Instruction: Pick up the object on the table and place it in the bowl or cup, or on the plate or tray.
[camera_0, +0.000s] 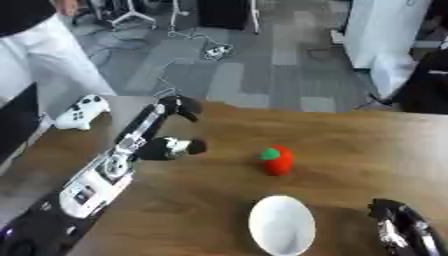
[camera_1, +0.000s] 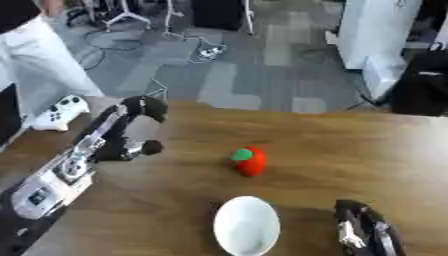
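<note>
A red toy fruit with a green top (camera_0: 278, 160) stands upright near the middle of the wooden table (camera_0: 350, 145). In front of it, close to the near edge, sits a white bowl (camera_0: 282, 226) with nothing in it. My left hand (camera_0: 171, 131) hovers over the table to the left of the fruit. Its fingers (camera_0: 181, 107) and thumb are spread apart with nothing between them, and a clear gap separates the hand from the fruit. At the lower right corner my right hand (camera_0: 399, 226) rests beside the bowl, fingers relaxed and holding nothing.
A white game controller (camera_0: 80, 112) lies at the far left of the table. A person in white stands at the far left. Beyond the table's far edge are floor cables (camera_0: 214, 50) and a white cabinet (camera_0: 385, 35).
</note>
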